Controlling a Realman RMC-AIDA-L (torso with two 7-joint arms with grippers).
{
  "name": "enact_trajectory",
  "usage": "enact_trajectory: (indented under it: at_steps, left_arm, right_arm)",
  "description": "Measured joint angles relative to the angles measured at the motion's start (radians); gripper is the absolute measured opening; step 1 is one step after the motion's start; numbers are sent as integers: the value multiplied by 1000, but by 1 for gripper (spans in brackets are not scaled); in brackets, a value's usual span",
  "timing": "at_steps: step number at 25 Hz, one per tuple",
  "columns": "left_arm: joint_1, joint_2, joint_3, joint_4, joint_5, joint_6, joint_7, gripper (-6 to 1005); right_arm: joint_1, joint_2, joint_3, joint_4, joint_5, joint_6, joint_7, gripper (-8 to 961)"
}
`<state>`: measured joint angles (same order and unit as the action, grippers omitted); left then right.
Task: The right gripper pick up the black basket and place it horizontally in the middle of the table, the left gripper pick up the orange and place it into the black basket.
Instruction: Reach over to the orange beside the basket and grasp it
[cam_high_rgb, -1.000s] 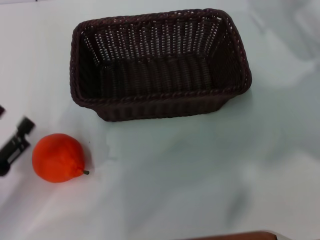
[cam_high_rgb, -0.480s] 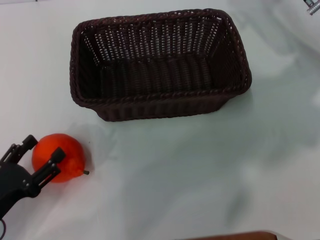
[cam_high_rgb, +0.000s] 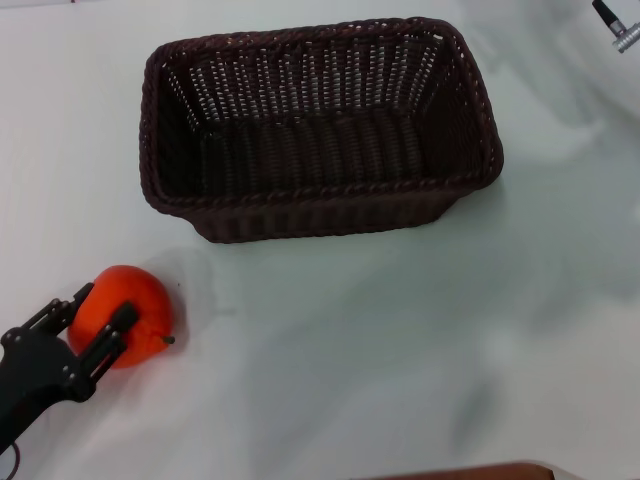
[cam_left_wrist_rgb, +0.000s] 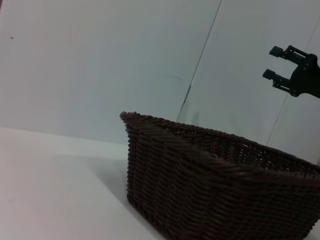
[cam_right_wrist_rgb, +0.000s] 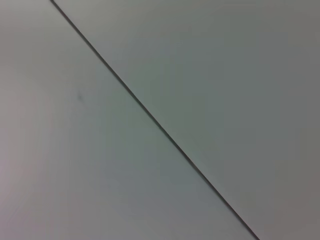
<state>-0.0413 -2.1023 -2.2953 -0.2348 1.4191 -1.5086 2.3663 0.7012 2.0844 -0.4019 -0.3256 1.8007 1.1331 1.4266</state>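
Observation:
The black basket (cam_high_rgb: 320, 130) stands upright and lengthwise across the middle of the white table (cam_high_rgb: 400, 350); it is empty and also shows in the left wrist view (cam_left_wrist_rgb: 215, 180). The orange (cam_high_rgb: 135, 300) lies on the table at the front left, apart from the basket. My left gripper (cam_high_rgb: 105, 303) is open, its ribbed fingers (cam_high_rgb: 112, 340) straddling the orange from the front left. My right arm's silver end (cam_high_rgb: 615, 25) is raised at the far right corner. The left wrist view shows the right gripper (cam_left_wrist_rgb: 271, 62) open and empty above the basket's far side.
A brown edge (cam_high_rgb: 470, 472) shows at the table's front. The right wrist view shows only a plain grey surface with a dark seam (cam_right_wrist_rgb: 150, 117). Bare table lies in front of and to the right of the basket.
My left gripper has moved in from the left edge and forward, so its fingers now sit around the orange. The right arm's silver end has come into view at the top right.

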Motion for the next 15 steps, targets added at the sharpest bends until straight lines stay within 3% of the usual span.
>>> enact_trajectory:
  at_steps: [9, 15]
  left_arm:
    - [0, 5, 1, 0, 2, -46, -2, 421]
    - [8, 26, -82, 1, -5, -284, -14, 341]
  right_arm:
    - [0, 0, 2, 7, 2, -6, -1, 767]
    - [0, 0, 12, 16, 15, -7, -8, 767]
